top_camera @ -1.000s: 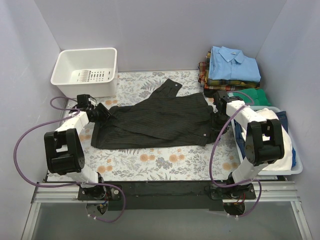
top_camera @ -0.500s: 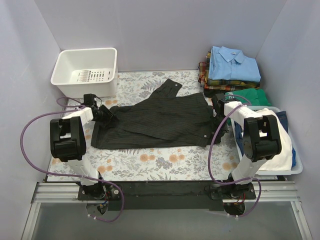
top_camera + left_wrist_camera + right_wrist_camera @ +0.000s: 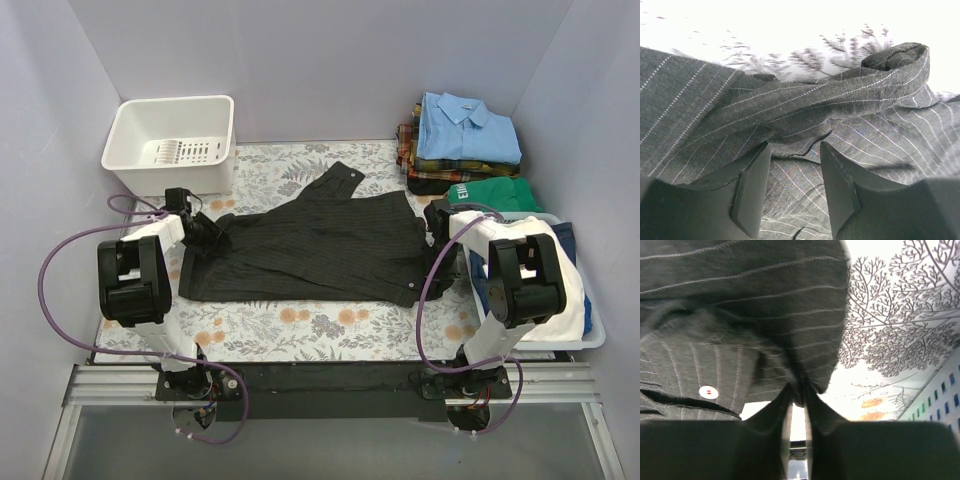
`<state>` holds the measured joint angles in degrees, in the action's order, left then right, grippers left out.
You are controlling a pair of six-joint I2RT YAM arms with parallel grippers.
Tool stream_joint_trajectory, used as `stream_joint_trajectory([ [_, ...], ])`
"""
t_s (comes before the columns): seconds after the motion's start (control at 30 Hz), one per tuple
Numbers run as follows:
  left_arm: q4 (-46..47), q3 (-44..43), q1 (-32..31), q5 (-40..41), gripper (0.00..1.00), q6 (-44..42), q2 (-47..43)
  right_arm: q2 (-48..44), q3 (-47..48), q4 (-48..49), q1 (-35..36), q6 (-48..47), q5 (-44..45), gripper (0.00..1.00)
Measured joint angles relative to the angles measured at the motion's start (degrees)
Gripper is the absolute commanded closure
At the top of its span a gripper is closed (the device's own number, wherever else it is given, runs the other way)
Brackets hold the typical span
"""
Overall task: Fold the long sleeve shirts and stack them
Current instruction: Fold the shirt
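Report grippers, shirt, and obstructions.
Left gripper open over black pinstriped shirt, left edge. Right gripper pinching right edge. Shirt spread on table, unstacked. Nothing atop it.

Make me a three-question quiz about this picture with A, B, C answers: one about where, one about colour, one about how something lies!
1. Where is the white basket on the table? A far left; B far right; C middle.
2. What colour is the top shirt of the folded stack? A red; B light blue; C yellow.
3. How does the black shirt lie? A rolled up; B folded small; C spread out.
Answers: 1 A, it sits at the back by the left wall; 2 B, its blue collar faces up; 3 C, body and sleeve lie open.
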<state>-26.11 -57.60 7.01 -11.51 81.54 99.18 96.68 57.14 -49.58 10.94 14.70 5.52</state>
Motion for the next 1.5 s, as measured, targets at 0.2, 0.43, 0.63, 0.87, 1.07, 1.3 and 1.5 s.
stream_joint_trajectory([
  [0.2,-1.70,0.76,1.53,2.78,0.50,-3.04,-1.70,-2.43,2.95,-2.23,0.00,0.02,0.37,0.60],
  [0.43,-1.97,0.76,2.29,1.97,0.49,-6.03,-1.88,-8.55,11.28,-2.78,0.07,-0.35,-2.45,0.58],
  [0.63,-1.88,0.76,2.58,0.81,0.49,-7.58,-1.88,-7.23,12.57,-1.79,1.97,-0.15,-5.44,0.58],
  [0.87,-1.81,0.76,2.64,0.31,0.49,-8.28,-1.88,-7.76,11.28,-0.37,2.97,0.57,-7.54,0.56],
  [1.07,-1.79,0.76,2.64,-0.02,0.49,-8.37,-1.81,-4.42,5.84,2.64,3.19,0.79,-10.49,0.52],
  [1.3,-1.77,0.76,2.64,-0.11,0.49,-8.52,-1.81,0.15,4.52,6.56,3.34,1.51,-12.85,0.52],
  [1.5,-1.77,0.76,2.64,-0.11,0.49,-8.52,-1.81,1.90,4.57,8.46,3.34,1.66,-13.40,0.54],
])
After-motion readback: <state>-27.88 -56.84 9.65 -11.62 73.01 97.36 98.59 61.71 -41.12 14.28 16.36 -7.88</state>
